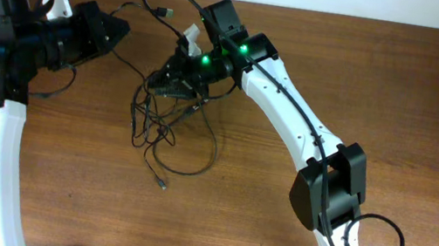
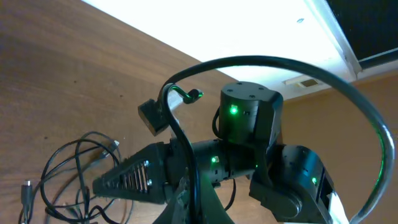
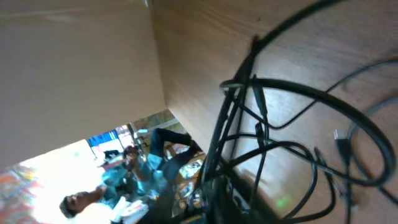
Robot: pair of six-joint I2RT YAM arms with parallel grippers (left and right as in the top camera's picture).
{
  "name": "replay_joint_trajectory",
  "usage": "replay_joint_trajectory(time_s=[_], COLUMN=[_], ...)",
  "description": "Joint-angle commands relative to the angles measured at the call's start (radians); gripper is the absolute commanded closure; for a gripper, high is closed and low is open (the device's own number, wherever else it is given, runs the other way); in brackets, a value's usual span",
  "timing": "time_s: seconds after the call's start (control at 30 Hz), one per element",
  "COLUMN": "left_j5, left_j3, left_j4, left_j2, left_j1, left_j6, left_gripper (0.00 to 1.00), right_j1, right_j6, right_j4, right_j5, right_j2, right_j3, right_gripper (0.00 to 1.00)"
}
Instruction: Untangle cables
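A: Looking for the cables [image 1: 150, 116]?
B: Hanging in a loose black clump above the wooden table [image 1: 383, 96], left of centre, toward the far edge. Trailing thin loops toward the near side, down to a small plug [image 1: 162, 184] lying flat on the wood. Sending one strand arching up and leftward, round to a second plug [image 1: 164, 13] near the far edge.
A: And the right gripper [image 1: 179, 71]?
B: Down at the top of the clump, touching it. From the right wrist, pinching a taut bundle of strands between the fingers, with slack loops spreading beyond.
A: Left gripper [image 1: 115, 31]?
B: Off to the left of the clump, pointing toward it, near. Fingers pressed together. Cannot tell whether touching any strand
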Motion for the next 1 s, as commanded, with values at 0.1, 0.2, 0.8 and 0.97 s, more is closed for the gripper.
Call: replay_joint_trajectory(time_s=[0.1, 0.2, 0.8, 0.97], left_j5=[-0.002, -0.176, -1.002, -1.147], left_j3=[0.014, 0.014, 0.013, 0.013], left_j4=[-0.037, -0.099, -0.171, -0.167], left_j2=[-0.016, -0.016, 0.017, 0.075], left_j1=[0.035, 0.074, 0.077, 0.103], left_j6=[0.021, 0.026, 0.051, 0.051], left_gripper=[1.0, 1.0, 1.0, 1.0], right_j1=[-0.044, -0.127, -0.845, -1.094], right_j6=[-0.181, -0.31, -0.512, -0.545], right_j4=[-0.032, -0.091, -0.515, -0.592], right_j5=[0.048, 0.06, 0.441, 0.504], right_j2=[0.002, -0.09, -0.668, -0.666], right_j3=[0.0, 0.004, 0.051, 0.051], right_gripper=[0.96, 0.96, 0.96, 0.96])
